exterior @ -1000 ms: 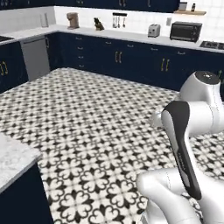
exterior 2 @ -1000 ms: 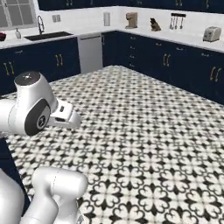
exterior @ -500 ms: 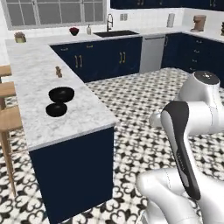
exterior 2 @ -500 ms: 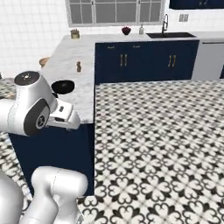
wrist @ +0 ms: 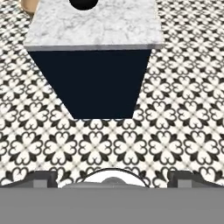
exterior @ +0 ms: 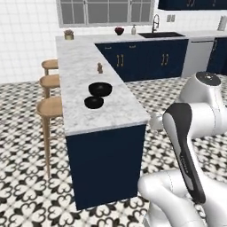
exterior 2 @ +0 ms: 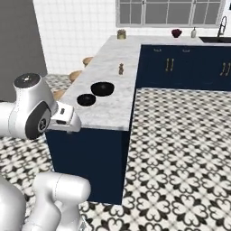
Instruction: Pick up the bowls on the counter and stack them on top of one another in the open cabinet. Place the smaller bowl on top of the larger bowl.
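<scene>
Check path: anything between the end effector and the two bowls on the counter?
Nothing visible on the counter blocks them. The smaller bowl sits nearer the robot, the larger bowl just behind it. The open end effector hangs over floor, short of the counter's end. A small brown figure stands beyond both bowls.

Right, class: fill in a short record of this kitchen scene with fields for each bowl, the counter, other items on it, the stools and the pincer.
larger bowl: on the counter, farther from the near end, upright
smaller bowl: just in front of the larger one, close beside it; contact unclear
counter: white-grey marble on a navy base
other items: small brown shaker farther along
stools: wooden, along the counter's left side
pincer: open, empty, over the floor short of the counter
</scene>
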Robot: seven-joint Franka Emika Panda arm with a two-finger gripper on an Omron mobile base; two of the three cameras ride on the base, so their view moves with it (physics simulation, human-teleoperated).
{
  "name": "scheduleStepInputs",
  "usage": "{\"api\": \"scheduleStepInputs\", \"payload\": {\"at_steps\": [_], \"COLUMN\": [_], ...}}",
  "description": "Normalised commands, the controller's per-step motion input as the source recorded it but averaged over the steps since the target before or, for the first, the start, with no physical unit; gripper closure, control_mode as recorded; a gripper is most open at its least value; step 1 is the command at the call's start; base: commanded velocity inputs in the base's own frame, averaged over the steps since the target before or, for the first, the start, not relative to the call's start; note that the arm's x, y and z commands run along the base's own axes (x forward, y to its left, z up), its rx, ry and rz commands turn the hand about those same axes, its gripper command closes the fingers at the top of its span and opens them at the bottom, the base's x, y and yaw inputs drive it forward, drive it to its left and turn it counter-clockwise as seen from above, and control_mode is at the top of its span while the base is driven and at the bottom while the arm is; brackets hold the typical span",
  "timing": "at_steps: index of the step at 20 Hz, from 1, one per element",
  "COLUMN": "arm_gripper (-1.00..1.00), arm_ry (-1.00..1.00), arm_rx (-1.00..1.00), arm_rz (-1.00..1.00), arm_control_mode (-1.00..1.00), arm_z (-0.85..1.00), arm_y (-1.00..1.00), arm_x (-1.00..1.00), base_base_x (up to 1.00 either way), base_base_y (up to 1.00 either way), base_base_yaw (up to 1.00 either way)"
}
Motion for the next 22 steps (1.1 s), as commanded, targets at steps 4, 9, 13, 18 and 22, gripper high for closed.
{"api": "scheduleStepInputs", "payload": {"at_steps": [4,9,13,18,22], "arm_gripper": [-1.00,-1.00,-1.00,-1.00,-1.00], "arm_ry": [0.00,0.00,0.00,0.00,0.00], "arm_rx": [0.00,0.00,0.00,0.00,0.00], "arm_rz": [0.00,0.00,0.00,0.00,0.00], "arm_control_mode": [1.00,1.00,1.00,1.00,1.00], "arm_z": [0.00,0.00,0.00,0.00,0.00], "arm_y": [0.00,0.00,0.00,0.00,0.00], "arm_x": [0.00,0.00,0.00,0.00,0.00], "base_base_x": [1.00,0.77,0.49,0.48,0.22], "base_base_y": [0.39,-0.02,-0.01,0.00,0.00], "base_base_yaw": [0.35,0.28,0.03,0.00,0.06]}}
